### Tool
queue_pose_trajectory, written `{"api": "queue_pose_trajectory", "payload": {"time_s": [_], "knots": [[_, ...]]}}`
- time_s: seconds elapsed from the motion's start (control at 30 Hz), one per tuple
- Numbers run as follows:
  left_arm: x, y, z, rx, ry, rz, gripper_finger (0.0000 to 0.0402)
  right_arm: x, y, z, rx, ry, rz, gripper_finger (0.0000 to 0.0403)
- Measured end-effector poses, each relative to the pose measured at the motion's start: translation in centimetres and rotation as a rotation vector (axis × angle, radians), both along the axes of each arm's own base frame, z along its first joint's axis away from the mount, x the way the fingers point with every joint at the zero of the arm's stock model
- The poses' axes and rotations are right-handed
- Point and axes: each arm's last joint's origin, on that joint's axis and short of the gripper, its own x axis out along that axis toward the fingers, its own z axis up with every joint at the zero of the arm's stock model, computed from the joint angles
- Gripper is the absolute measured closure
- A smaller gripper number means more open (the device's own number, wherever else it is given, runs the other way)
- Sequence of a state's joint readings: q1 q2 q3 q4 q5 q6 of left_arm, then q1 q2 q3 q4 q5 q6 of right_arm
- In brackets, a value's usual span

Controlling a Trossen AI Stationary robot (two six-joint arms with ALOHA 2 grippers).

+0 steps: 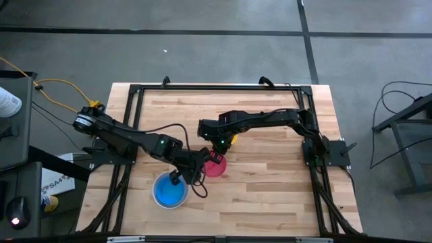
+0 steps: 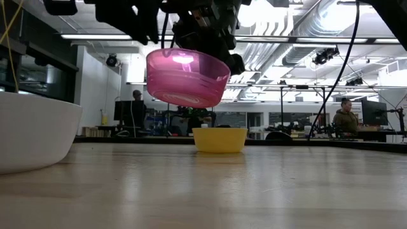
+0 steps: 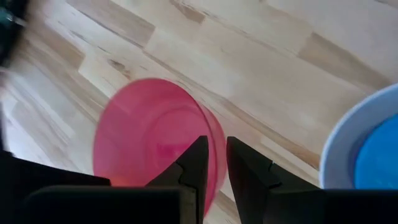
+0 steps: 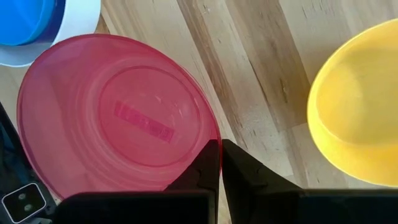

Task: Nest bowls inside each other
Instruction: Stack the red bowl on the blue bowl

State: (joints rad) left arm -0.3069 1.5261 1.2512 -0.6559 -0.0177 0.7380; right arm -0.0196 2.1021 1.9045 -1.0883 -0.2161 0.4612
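Right gripper [image 3: 214,167] pinches the pink-red bowl's [image 2: 187,76] rim, airborne for nesting; left gripper [image 4: 221,163], part open, alongside.

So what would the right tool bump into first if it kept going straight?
Most likely the pink bowl, whose rim lies right at the right tool tips. Depth is unclear, so it might slip past onto the wooden table.

Left arm: reaches from the table's left edge toward the middle, elbow bent.
Left gripper [image 1: 202,159]: fingers [image 3: 194,163] part open about the rim of the pink-red bowl [image 1: 214,165], which hangs clear of the table.
Right arm: stretches from the right edge toward the centre.
Right gripper [image 1: 217,143]: fingers [image 4: 210,163] closed on the same bowl's rim.
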Motion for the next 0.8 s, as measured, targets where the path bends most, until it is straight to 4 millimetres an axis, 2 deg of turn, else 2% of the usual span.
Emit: {"api": "queue_pose_trajectory", "payload": {"time_s": [0.2, 0.5, 0.8], "knots": [[-0.1, 0.1, 0.1, -0.001, 0.013, 0.008, 0.0343, 0.0, 0.0, 0.0, -0.001, -0.002, 0.006, 0.04], [0.9, 1.6, -1.0, -0.033, 0.06, 0.057, 0.0343, 0.0, 0.0, 0.0, -0.014, 0.002, 0.013, 0.04], [1.1, 1.4, -1.3, -0.046, 0.074, 0.05, 0.0343, 0.0, 0.0, -0.1, -0.014, 0.002, 0.018, 0.04]]}}
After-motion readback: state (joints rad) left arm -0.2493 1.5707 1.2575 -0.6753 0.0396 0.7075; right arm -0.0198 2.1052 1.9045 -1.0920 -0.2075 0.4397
